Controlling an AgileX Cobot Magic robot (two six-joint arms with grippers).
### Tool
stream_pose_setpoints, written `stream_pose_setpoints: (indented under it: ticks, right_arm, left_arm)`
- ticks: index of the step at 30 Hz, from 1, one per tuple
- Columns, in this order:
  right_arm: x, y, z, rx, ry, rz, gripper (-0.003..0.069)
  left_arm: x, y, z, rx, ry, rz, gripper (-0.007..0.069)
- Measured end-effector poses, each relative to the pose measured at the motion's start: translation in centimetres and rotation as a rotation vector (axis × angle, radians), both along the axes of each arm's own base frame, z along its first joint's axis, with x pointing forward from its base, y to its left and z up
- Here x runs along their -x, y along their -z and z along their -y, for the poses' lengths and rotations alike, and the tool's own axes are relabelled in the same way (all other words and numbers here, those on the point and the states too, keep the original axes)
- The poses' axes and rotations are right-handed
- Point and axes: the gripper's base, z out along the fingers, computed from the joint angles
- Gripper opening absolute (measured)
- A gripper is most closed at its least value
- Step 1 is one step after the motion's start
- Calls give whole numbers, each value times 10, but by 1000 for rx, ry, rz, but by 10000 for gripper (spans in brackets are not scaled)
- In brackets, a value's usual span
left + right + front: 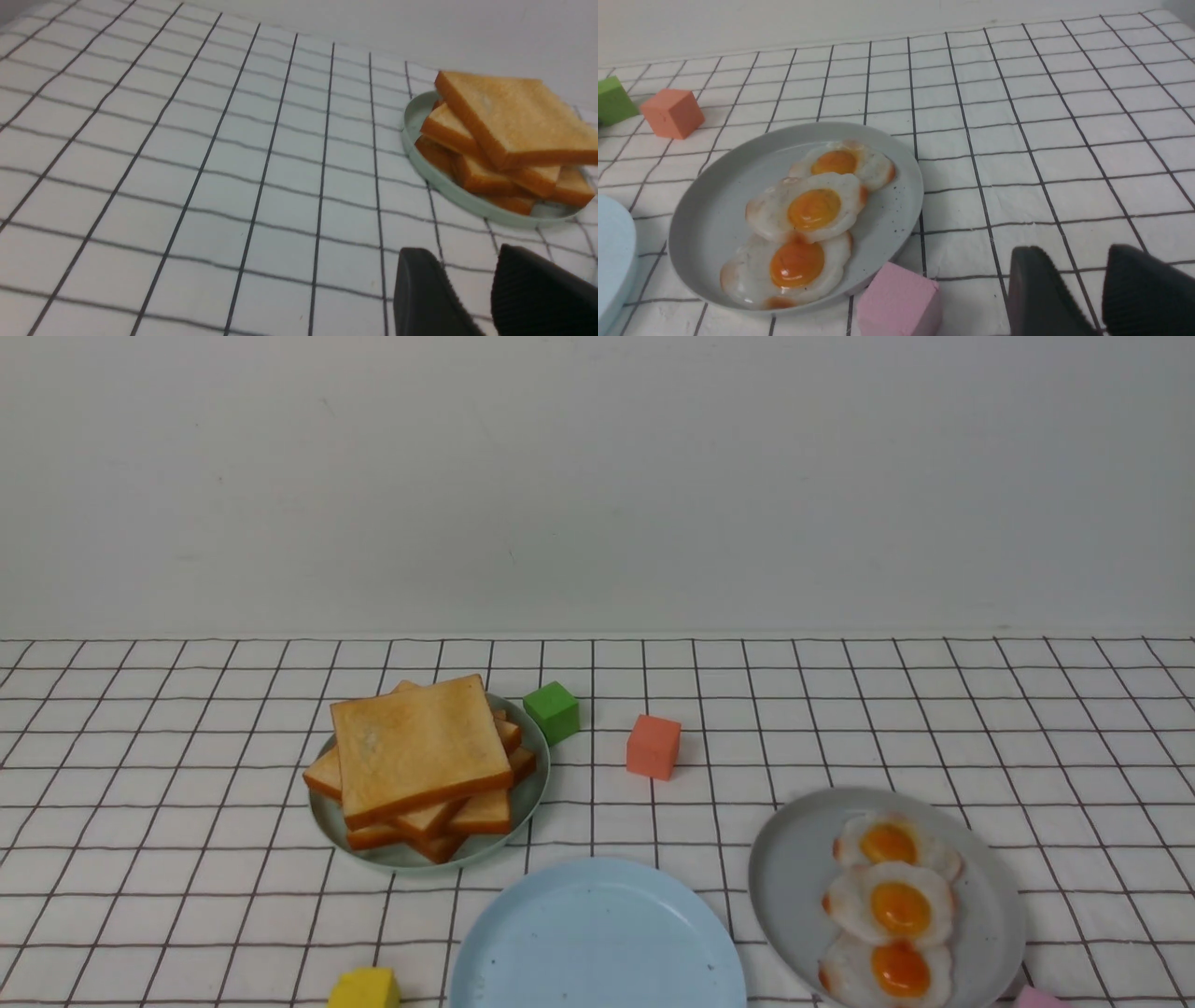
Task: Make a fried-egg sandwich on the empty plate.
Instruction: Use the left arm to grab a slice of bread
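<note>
Empty plate: the pale blue plate [597,943] sat bare at the near middle of the tabletop [934,709], between the two food plates.
Fried-egg sandwich: not yet begun; no toast or egg lay on the blue plate.
Toast stack [420,756]: piled askew on the pale green plate [534,791], left of and beyond the blue plate.
Fried eggs [892,905]: three overlapping in a row running near to far on the grey plate [794,877], just right of the blue plate.
Left pincer [467,266]: fingers apart, nothing between them, low over bare cloth.
Right pincer [1078,261]: fingers apart and empty, beside a pink block [899,298] that touched the grey plate's rim.
Key relation: the toast lay ahead of the left pincer, so the left arm was judged nearer for the first slice; the eggs suited the right arm.
Doubt: neither arm showed in the front view, so the reach was probably short but could not be gauged.
Other blocks: green [552,711], orange [653,746], yellow [364,987].
</note>
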Motion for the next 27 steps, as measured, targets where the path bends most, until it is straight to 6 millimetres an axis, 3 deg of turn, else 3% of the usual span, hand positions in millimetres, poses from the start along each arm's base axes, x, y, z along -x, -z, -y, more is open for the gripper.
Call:
stream_pose_setpoints:
  ticks: [10,17,21,25,27]
  right_arm:
    - [-3,-23,0,-254,28,251,241]
    - [-2,-32,2,-289,44,355,241]
    - [-1,-41,4,-341,53,428,241]
    - [4,-69,1,-359,25,427,241]
    - [9,-110,-1,-353,0,432,241]
  left_arm:
    - [-1,-21,6,14,66,236,238]
    - [-1,-21,6,13,65,234,238]
    - [-1,-29,8,80,89,322,238]
    - [3,-49,7,189,85,370,238]
    - [8,-88,6,207,79,417,238]
